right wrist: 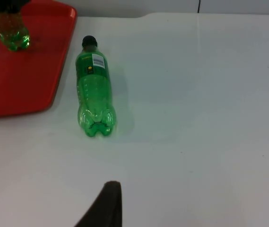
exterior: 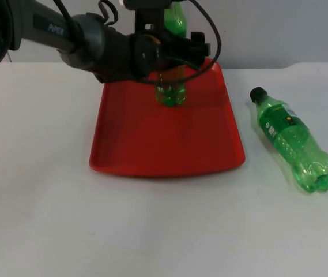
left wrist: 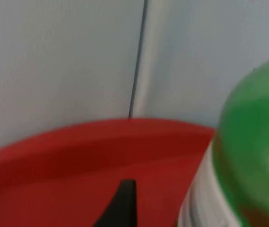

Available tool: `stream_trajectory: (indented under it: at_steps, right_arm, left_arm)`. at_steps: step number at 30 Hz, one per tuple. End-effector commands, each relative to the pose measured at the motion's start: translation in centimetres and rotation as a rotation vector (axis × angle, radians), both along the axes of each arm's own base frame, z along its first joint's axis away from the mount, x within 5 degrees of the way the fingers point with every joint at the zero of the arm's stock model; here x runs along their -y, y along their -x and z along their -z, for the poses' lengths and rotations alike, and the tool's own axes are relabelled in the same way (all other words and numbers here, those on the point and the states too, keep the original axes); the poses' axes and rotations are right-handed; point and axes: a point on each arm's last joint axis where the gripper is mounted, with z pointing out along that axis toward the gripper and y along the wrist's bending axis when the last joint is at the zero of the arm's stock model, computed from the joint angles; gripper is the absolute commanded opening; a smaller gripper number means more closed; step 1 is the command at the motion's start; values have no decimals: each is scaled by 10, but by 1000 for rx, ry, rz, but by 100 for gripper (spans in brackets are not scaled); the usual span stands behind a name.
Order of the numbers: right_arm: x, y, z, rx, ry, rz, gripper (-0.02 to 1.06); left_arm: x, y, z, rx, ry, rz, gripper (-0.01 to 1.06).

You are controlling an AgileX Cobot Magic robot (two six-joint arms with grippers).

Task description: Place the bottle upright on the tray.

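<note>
Top view: green bottle [exterior: 170, 92] is standing upright on the red tray [exterior: 152, 144], toward its far edge, w/ the left hand [exterior: 172, 55] open around the upper body. Bottle base is resting on the tray floor. Left wrist view is catching the bottle's green shoulder [left wrist: 255, 142] up close, tray rim [left wrist: 77, 137] behind it, grey partition [left wrist: 54, 56] beyond. 2nd green bottle [exterior: 293, 138], black cap, is lying on its side on the white desk [exterior: 152, 231], just right of the tray, cap pointing to the wall. Right arm is waiting; right hand [right wrist: 107, 203] is hovering over the desk, fingers spread.
</note>
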Motion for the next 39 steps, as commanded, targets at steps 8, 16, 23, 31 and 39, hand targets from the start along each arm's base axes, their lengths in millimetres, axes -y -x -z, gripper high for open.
stream_trajectory:
  at_steps: [8,16,23,31,39]
  right_arm:
    - [0,0,0,6,11,6,105]
    - [0,0,0,6,11,6,105]
    - [0,0,0,6,11,6,105]
    - [0,0,0,6,11,6,105]
    - [0,0,0,6,11,6,105]
  left_arm:
    - [2,7,-19,-117,-8,46,91]
    - [3,12,-41,-160,-12,82,91]
    - [-11,11,-56,-141,-12,63,91]
    - [-26,12,-60,-184,-81,85,91]
    - [-31,25,-76,-234,-121,120,91]
